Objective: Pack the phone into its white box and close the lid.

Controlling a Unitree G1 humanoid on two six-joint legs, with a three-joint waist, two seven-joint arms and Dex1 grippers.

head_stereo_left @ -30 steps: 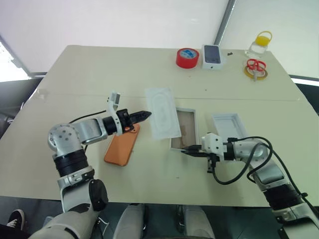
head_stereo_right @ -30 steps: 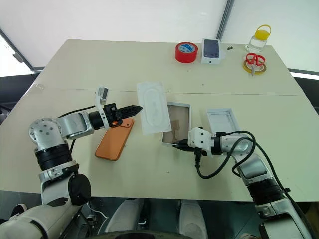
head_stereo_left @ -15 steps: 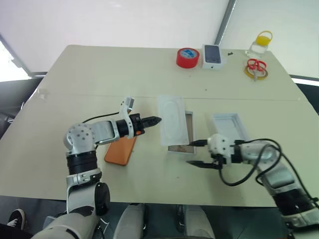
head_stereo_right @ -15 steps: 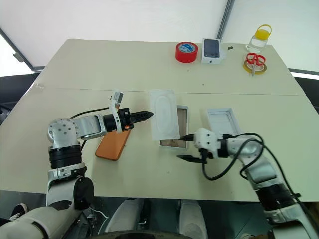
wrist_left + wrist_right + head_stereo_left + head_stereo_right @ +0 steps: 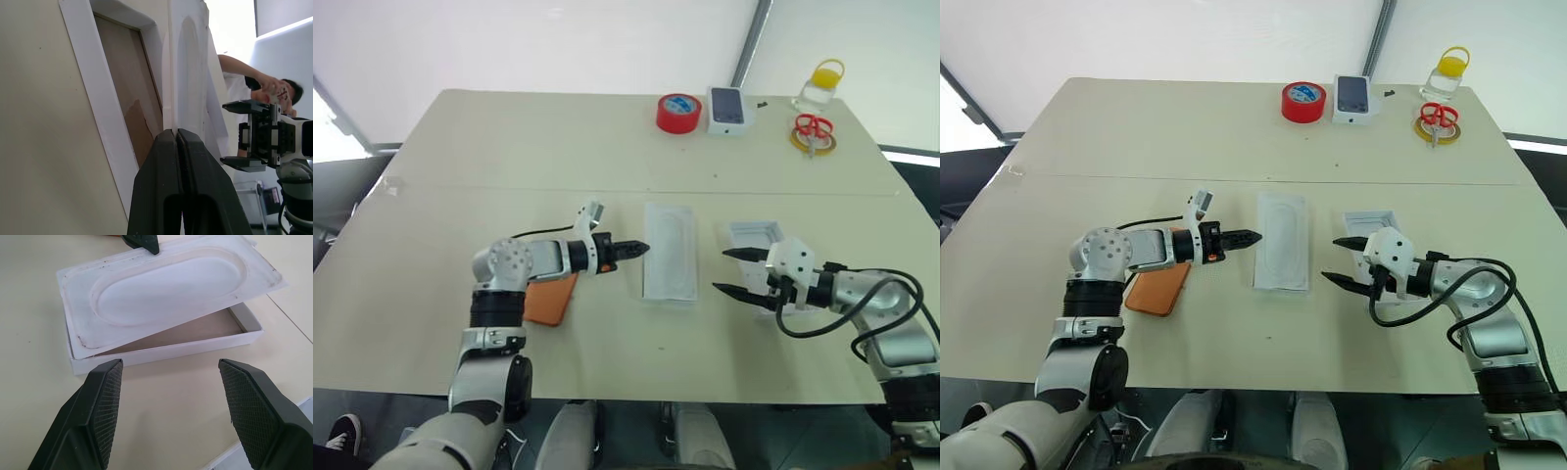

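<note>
- Worktop (image 5: 509, 137): carries every item of the task. Layout at the centre differs from a second ago.
- Thin white insert (image 5: 670, 264): is held now squarely over the white box. Was a second ago off to the box's left, overlapping one long wall only. Is tilted over the rim in the right wrist view, recess upward.
- White box (image 5: 171, 352): sits at mid-worktop, almost wholly covered. Shows one white wall and a strip of brownish floor beneath the insert. Appears empty, so packing is not yet begun.
- Lid (image 5: 1371, 220): lies open side up, just right of the box, partly behind the right tool. Awaits the last step.
- Phone (image 5: 548, 299): lies flat on the worktop, left of the box, half under the left forearm. Stays outside the box.
- Left tool (image 5: 641, 248): clenched on the insert, tips pressed together on its long edge. Has travelled rightward, carrying the insert across.
- Right tool (image 5: 720, 270): released, jaws spread wide and empty. Held shut at the box's near corner a second ago, since drawn back toward the lid.
- Meaning for the task: blocks the phone's path if the insert stays there. Calls, in all likelihood, for settling or clearing the insert first.
</note>
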